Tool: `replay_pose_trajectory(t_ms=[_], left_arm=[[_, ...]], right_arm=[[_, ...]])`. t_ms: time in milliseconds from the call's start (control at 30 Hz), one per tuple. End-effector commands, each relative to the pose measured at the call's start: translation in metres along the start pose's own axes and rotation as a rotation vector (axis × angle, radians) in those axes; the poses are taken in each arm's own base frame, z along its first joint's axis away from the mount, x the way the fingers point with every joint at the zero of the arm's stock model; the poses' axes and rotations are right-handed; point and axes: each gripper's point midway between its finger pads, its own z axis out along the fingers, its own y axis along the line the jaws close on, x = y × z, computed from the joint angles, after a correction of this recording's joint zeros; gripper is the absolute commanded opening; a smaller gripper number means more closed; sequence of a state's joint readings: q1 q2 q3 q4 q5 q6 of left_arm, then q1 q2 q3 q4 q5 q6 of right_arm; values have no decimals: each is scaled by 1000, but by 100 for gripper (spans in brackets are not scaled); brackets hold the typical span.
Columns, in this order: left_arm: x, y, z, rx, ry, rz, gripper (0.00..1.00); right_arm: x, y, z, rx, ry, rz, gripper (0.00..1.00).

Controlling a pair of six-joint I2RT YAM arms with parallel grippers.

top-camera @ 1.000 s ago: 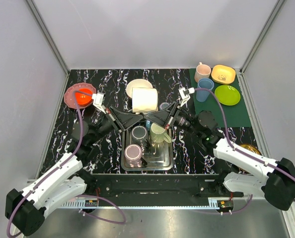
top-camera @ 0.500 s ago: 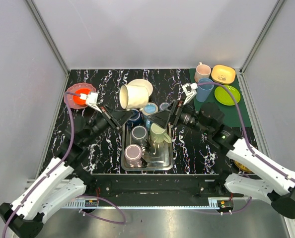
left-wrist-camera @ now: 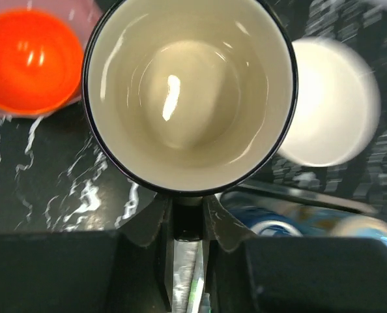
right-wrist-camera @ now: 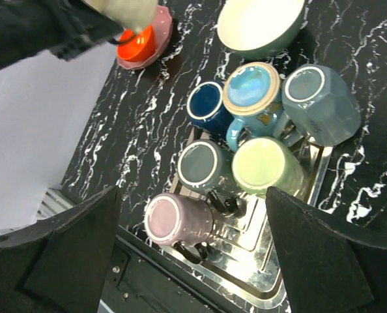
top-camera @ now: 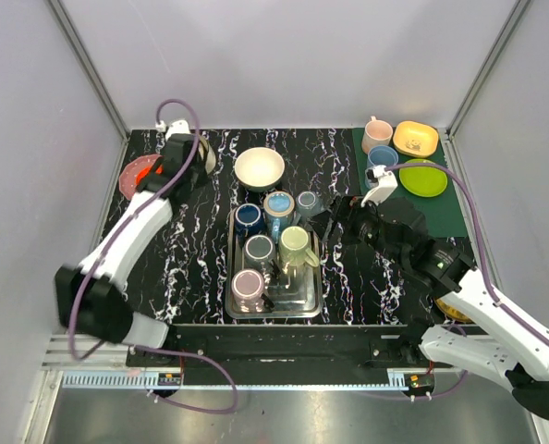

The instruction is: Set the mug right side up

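The mug (left-wrist-camera: pixel 188 91) is cream inside with a dark rim. In the left wrist view its mouth faces up at the camera, above the black marbled table. My left gripper (left-wrist-camera: pixel 188 207) is shut on its handle. From the top view this gripper (top-camera: pixel 189 157) and the mug (top-camera: pixel 204 159) are at the far left back, next to the orange bowl. In the right wrist view the mug (right-wrist-camera: pixel 125 12) shows at the top edge. My right gripper (top-camera: pixel 337 220) stands open with nothing in it, right of the tray, its wide fingers (right-wrist-camera: pixel 70 261) framing the tray's mugs.
A metal tray (top-camera: pixel 313 310) at table centre holds several upside-down mugs. A white bowl (top-camera: pixel 260 168) sits behind it. An orange bowl on a pink plate (top-camera: pixel 141 176) is at the left back. A green mat (top-camera: pixel 441 217) at the right back carries cups, a yellow bowl and a green plate.
The left arm swung the mug from above the tray to the far left back, and its mouth now faces up. The right gripper let go, opened wide and drew back to the right.
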State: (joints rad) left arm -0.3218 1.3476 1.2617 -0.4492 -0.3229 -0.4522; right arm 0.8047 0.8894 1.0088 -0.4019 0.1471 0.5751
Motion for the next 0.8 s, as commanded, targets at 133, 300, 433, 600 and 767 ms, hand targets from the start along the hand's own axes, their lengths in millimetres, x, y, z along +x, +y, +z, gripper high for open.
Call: replay_pose_trajectory(t_ms=[133,300,433,600,767], left_arm=[[-7,15,93,-95,62,82,0],[2,14,136,-97,122,95,0],[28,20,170,-105,188,111,0],[51,20,194,-106,238,106,0],[54,20,203,-108,243,100,2]], right_arm=[[6,-23,-2,81,-12,-59,95],[17,-34,4,119,10,-73,95],[23,-38,10,135,28,-79,95],[30,-43,19,156,53,-99,96],[30,-44,23,165,57,-114,96]])
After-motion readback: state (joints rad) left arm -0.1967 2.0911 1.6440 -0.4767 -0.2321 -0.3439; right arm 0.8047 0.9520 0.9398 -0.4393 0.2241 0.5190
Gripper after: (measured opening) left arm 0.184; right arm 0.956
